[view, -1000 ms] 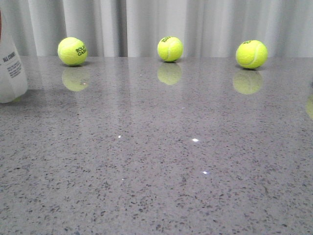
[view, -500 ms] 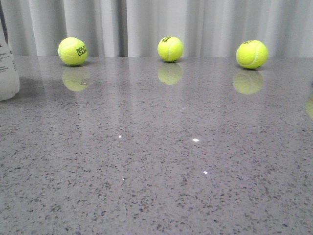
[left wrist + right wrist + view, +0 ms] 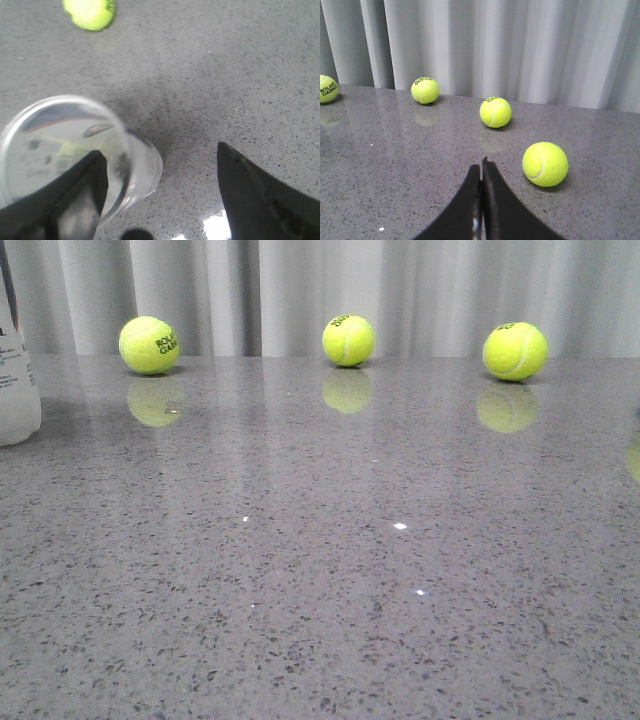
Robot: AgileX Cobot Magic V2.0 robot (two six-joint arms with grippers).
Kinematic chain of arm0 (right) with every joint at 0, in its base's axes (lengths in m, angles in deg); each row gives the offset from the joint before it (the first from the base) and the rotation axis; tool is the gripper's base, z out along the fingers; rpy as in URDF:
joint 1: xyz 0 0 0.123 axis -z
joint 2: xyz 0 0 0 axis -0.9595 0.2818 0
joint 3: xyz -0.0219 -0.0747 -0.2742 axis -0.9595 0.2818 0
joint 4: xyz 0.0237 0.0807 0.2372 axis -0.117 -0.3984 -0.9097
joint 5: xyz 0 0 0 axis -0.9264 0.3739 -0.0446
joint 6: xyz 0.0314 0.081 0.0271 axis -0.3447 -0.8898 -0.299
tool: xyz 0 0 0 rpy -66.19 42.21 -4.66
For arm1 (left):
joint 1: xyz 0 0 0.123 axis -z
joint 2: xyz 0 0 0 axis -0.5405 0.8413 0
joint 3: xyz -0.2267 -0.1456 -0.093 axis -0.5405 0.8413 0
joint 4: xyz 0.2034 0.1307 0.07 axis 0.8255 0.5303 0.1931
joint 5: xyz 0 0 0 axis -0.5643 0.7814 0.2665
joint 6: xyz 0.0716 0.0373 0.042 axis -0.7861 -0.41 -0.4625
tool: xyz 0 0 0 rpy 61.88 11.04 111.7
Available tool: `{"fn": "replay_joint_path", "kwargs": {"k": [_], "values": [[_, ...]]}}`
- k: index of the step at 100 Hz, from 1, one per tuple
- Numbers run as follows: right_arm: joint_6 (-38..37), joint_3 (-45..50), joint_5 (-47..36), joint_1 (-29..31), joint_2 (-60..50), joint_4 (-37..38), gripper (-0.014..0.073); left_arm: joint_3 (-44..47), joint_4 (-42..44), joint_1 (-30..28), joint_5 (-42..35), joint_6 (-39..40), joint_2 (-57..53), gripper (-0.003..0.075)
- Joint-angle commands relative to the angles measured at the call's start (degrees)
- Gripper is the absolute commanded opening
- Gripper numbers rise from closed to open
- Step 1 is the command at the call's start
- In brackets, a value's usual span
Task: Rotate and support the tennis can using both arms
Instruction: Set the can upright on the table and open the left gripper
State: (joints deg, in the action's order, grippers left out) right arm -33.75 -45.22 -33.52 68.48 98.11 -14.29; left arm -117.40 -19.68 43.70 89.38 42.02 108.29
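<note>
Now, step in hand: the left gripper (image 3: 160, 200) looks to be lining up on the tennis can (image 3: 65, 150), judging from where its jaws sit.
Left jaws: they stand partly open and hold nothing. One finger (image 3: 75, 195) is right in front of the can, maybe touching it. The other finger (image 3: 260, 200) is well apart from the can, with bare worktop (image 3: 225, 75) between them.
Right jaws: the right gripper (image 3: 481, 200) is closed tight, tips pressed together, with nothing between them. It points over the worktop toward the balls and is nowhere near the can.
Where the can is: it stands upright at the far left edge of the front view (image 3: 15, 370), close to the left ball (image 3: 149, 344).
How to do it well: the left arm should bring the can into the middle of the gap before it squeezes. A grip on one edge could tip the can. The squeeze should be soft, as clear plastic is likely to bend. The right arm should open up and come over to hold the other end.
What is in the can: the left wrist view looks down its open mouth. It seems empty, but the shine makes it hard to be sure.
Balls: all lie loose on the worktop, none in the can. The middle ball (image 3: 348, 340) and the right ball (image 3: 515, 350) sit near the curtain (image 3: 400, 290).
</note>
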Motion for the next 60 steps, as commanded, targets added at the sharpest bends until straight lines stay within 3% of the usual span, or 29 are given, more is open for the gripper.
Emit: {"fn": "replay_joint_path", "kwargs": {"k": [1,31,60], "values": [[0.0,-1.51,-4.86,0.32,0.37,-0.16,-0.007,-1.95,0.62,0.46,-0.99,2.68,-4.28,0.0452],[0.0,-1.51,-4.86,0.32,0.37,-0.16,-0.007,3.72,-0.17,0.46,-7.02,7.81,-14.99,0.045],[0.0,-1.51,-4.86,0.32,0.37,-0.16,-0.007,25.53,-0.52,0.46,-22.33,12.14,-29.48,0.045]]}}
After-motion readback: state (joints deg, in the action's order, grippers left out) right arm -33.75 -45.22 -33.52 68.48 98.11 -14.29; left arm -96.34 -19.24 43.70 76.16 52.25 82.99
